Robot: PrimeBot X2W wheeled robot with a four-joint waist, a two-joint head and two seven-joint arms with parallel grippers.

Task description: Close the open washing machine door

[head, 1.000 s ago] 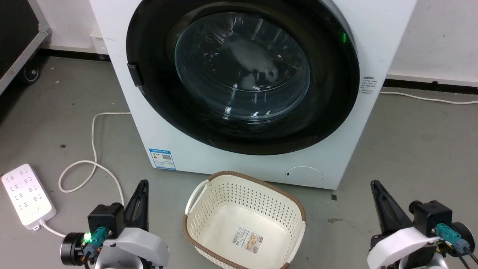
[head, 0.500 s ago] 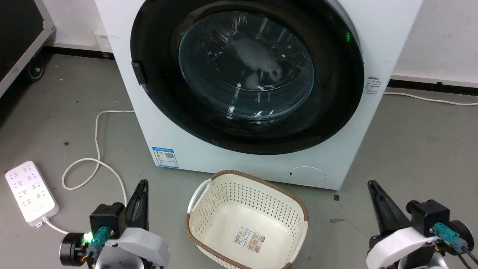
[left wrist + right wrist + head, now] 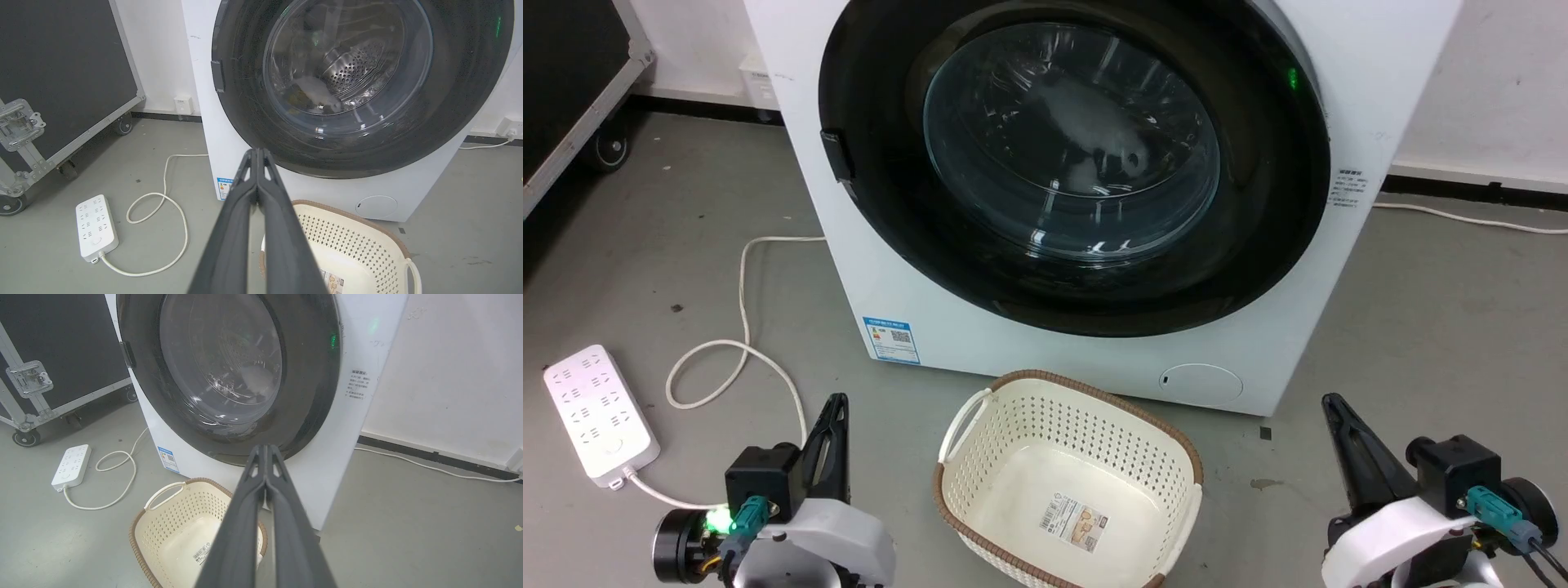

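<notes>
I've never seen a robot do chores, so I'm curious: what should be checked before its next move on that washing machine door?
1. The door lies flat against the washing machine: ok, it looks shut.
2. Door latched: cannot tell.
3. Left end effector shut and empty: ok.
4. Right end effector shut and empty: ok.
5. Both end effectors apart from the door: ok.
6. Way forward free: not ok, a basket stands right before the machine.
</notes>
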